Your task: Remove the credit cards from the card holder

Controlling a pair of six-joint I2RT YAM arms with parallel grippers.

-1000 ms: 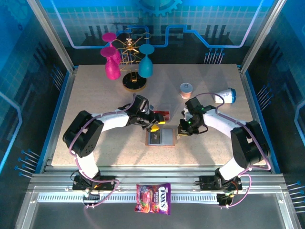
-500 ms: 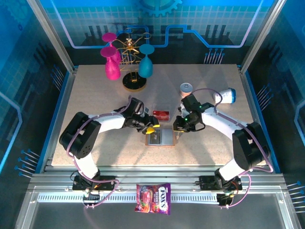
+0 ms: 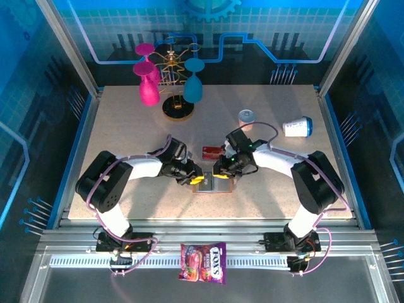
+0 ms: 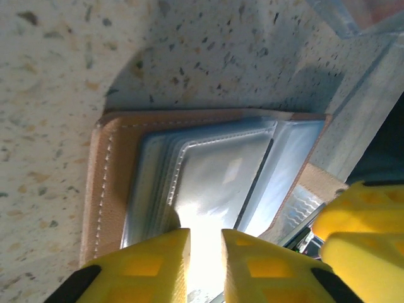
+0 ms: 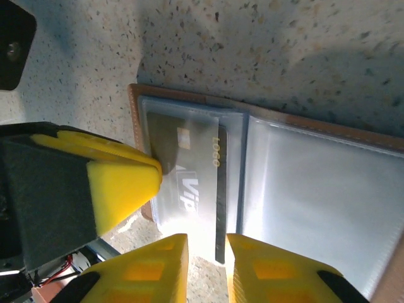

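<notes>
The card holder (image 3: 218,186) lies open and flat on the table, tan outside (image 4: 104,183) with grey-blue pockets (image 5: 315,189). One of the credit cards (image 5: 189,170), with a dark band, sits in its left pocket, its end poking past the holder's edge. A clear box with red inside stands on the table just behind the holder. My left gripper (image 3: 197,178) (image 4: 205,265) hovers low over the pockets, jaws a narrow gap apart. My right gripper (image 3: 222,170) (image 5: 205,271) stands at the protruding card end, jaws slightly apart with nothing clamped. The two grippers almost touch.
A gold rack (image 3: 173,95) with pink and teal glasses stands at the back. A pale-lidded orange cup (image 3: 247,117) and a tipped white cup (image 3: 297,127) lie back right. A candy bag (image 3: 203,262) rests on the front rail.
Both grippers have moved in over the card holder, the left one down, the right one leftward. The left jaws have narrowed a lot. The clear box with red inside on the table stays put.
</notes>
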